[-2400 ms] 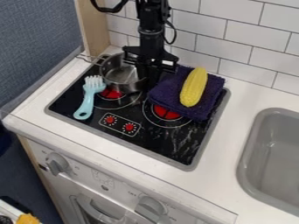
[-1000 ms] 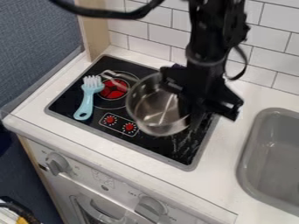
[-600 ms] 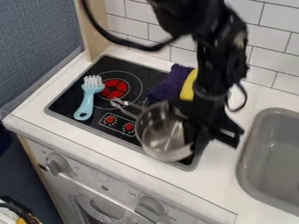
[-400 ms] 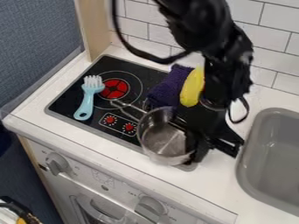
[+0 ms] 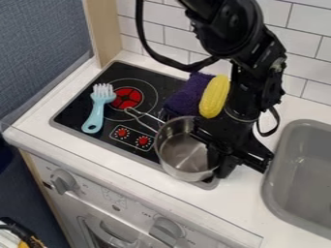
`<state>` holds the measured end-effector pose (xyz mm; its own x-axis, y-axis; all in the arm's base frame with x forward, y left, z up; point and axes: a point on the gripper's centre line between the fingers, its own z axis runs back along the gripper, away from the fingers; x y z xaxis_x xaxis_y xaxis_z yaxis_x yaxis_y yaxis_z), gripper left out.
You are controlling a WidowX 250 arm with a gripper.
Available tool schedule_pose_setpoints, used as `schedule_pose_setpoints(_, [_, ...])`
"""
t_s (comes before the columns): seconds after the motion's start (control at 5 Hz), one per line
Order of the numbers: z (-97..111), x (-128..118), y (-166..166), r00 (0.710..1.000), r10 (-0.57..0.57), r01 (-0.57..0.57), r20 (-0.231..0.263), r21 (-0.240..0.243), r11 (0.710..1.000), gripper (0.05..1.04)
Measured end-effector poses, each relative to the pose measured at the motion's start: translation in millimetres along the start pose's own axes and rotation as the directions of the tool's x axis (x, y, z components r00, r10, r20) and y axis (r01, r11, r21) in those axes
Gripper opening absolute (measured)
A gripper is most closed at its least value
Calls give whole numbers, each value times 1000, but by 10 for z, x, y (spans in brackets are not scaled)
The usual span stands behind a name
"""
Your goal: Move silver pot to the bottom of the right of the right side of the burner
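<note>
My gripper (image 5: 215, 157) hangs over the lower right part of the black burner plate (image 5: 129, 143), its fingers at the right wall of the silver pot (image 5: 184, 151) and shut on it. The pot stands upright at the plate's lower right corner, partly over the front edge, and its handle points to the upper left. Whether its base touches the surface I cannot tell. Part of the pot's right rim is hidden by the gripper.
A purple cloth (image 5: 188, 96) with a yellow corn cob (image 5: 215, 97) lies behind the pot. A light blue brush (image 5: 97, 108) rests on the burner's left side. The grey sink (image 5: 298, 174) is to the gripper's right, and a tiled wall stands behind.
The pot has gone from the burner's back left, over the middle, to its lower right corner, held in my gripper. Lately both have moved only slightly. Cloth, corn and brush look unmoved.
</note>
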<state>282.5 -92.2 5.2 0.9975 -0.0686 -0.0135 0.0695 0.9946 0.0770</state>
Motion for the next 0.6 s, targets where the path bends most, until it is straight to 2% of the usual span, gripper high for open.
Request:
schedule_pose_setpoints(0.2, [61,-49,12,1000,-9,9,15,-8,1000,579])
schedule_pose_setpoints(0.4, [525,-15,102,991,4,-3,134,-5,1000,866])
schedule_pose_setpoints(0.6, [701,-44,232,990,70,-70,122,-2,998,1007])
